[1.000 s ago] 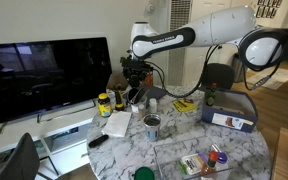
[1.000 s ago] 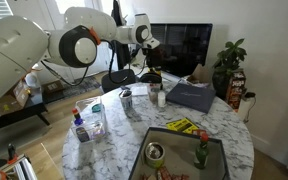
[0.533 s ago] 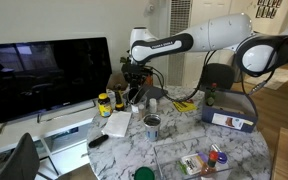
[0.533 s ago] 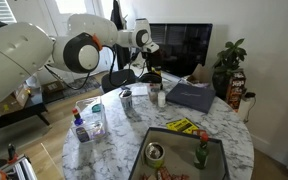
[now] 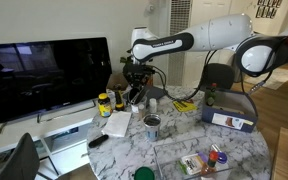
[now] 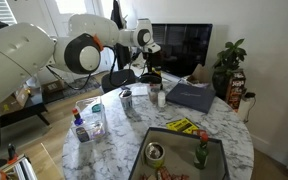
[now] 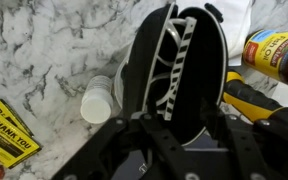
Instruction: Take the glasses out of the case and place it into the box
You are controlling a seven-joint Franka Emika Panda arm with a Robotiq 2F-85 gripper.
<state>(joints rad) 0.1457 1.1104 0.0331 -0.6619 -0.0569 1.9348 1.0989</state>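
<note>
The black glasses case point(image 7: 199, 118) sits open on top of a clear cup, with black glasses with white-patterned arms point(image 7: 172, 60) lying inside it. My gripper point(image 7: 179, 142) is open right above the case's near end, one finger on each side of it, holding nothing. In both exterior views the gripper point(image 5: 134, 88) point(image 6: 152, 72) hangs low over the far side of the table. The grey-blue box point(image 5: 229, 112) with a white and blue front stands open-topped at the table's other side; it also shows in an exterior view point(image 6: 191, 96).
A white bottle and a yellow packet point(image 7: 6, 135) lie beside the case; a yellow-labelled jar point(image 7: 279, 50) is close on its other side. A can point(image 5: 152, 125), a clear tray of small items point(image 5: 204, 162) and a TV point(image 5: 44, 75) are nearby.
The gripper has come down slightly toward the open case. Nothing on the table has moved.
</note>
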